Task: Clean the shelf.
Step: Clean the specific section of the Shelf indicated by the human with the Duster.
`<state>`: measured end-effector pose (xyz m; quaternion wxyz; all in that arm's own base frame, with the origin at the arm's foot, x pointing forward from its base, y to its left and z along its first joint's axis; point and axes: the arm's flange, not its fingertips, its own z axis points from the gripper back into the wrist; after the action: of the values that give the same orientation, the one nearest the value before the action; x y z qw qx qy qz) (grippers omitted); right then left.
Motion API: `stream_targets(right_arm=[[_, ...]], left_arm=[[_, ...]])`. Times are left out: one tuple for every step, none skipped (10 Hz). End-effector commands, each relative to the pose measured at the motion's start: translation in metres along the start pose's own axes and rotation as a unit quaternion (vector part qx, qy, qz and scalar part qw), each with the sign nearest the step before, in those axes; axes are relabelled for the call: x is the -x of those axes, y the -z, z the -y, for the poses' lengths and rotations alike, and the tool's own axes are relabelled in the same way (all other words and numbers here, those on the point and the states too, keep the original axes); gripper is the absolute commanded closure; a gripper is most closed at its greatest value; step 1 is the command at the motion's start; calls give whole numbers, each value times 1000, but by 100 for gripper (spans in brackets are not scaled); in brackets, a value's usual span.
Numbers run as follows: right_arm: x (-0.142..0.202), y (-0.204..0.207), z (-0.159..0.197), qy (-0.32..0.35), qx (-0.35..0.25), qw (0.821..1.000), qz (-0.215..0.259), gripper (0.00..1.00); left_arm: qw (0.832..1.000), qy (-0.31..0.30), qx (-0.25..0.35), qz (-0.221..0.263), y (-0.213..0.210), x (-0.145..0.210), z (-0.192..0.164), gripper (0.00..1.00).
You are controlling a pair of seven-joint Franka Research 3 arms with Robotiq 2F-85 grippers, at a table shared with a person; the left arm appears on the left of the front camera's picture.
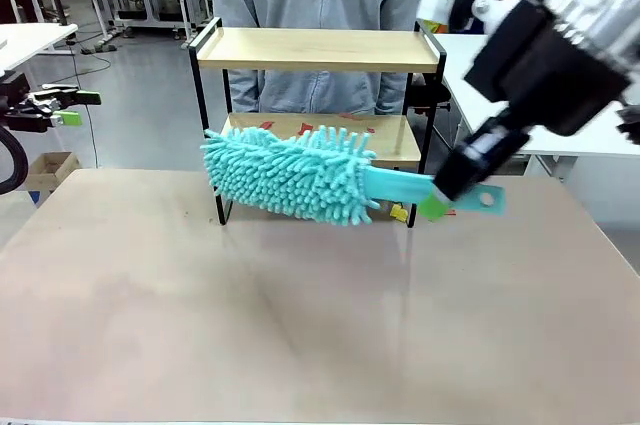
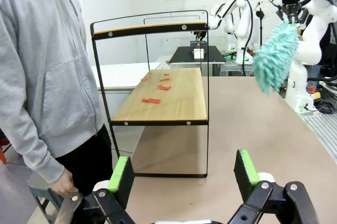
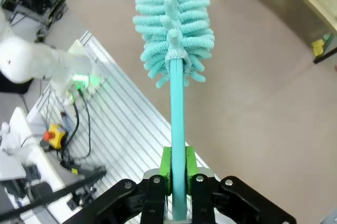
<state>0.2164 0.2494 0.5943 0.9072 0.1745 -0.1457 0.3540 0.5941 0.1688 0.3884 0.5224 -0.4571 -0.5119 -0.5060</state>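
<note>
Holding the teal duster [image 1: 290, 177] by its handle, the right fingers [image 3: 166, 163] are clenched; the left fingers [image 2: 120, 174] stand released, well apart at nine o'clock. The shelf [image 1: 318, 49] stands at twelve o'clock of the desk [image 1: 300, 315]. The duster's long axis runs three-to-nine across the lower board's front. Right arm judged nearer.

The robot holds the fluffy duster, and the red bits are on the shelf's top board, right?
No: the red bits lie on the lower board of the shelf, as the left wrist view shows. The right tool holds the duster.
</note>
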Motion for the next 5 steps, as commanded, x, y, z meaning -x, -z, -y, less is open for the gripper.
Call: stream_targets(right_arm=[[-42,22,-18,57,25,996,56,87],[-55,31,-25,80,38,993,73,87],[-68,40,-33,106,47,990,81,87],[-82,52,-41,132,55,986,81,87],[-95,62,-43,149,66,984,73,87]], left_arm=[[1000,8,4,-4,0,-1,1,0],[1000,8,4,-4,0,-1,1,0],[1000,8,4,-4,0,-1,1,0],[1000,8,4,-4,0,-1,1,0],[1000,8,4,-4,0,-1,1,0]])
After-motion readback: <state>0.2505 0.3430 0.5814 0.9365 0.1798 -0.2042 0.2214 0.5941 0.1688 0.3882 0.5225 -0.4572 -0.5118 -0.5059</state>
